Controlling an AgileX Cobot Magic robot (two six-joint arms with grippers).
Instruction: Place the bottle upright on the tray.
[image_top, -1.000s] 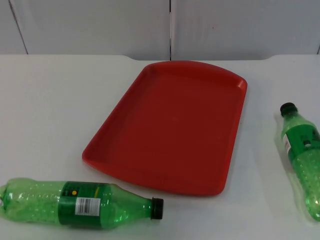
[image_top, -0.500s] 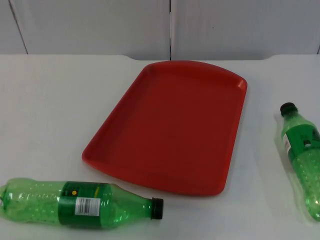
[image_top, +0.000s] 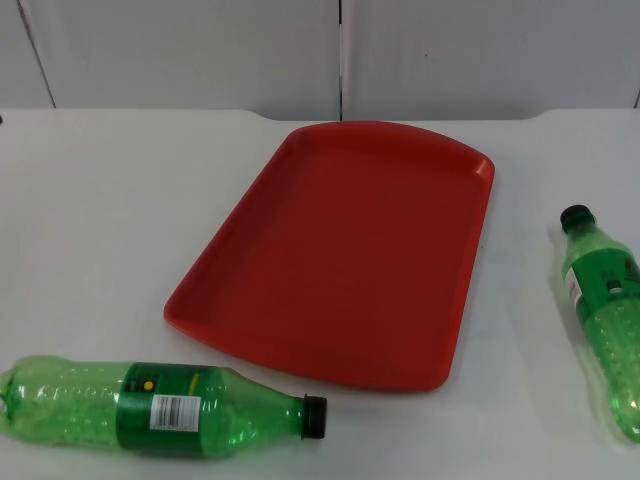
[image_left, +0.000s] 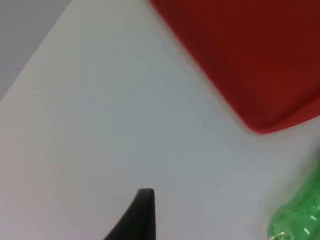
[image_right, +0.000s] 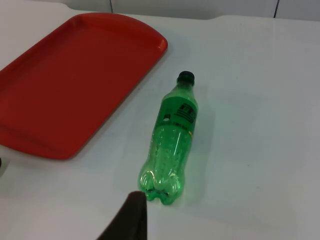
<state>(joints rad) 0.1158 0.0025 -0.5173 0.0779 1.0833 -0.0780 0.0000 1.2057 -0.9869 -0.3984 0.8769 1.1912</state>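
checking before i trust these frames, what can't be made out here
- Right bottle: its base is cut off by the top view's edge; the right wrist view shows it whole.
- Left bottle: label print too small to read in the top view; the left wrist view is blurred and catches just part of it at the frame edge.
- Red tray: cropped by the frame in both wrist views.
- Jaws: one black fingertip per wrist view, so open or shut is unclear.

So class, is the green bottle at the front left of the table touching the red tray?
Apart. The top view shows white table between the front-left bottle and the red tray's near rim.
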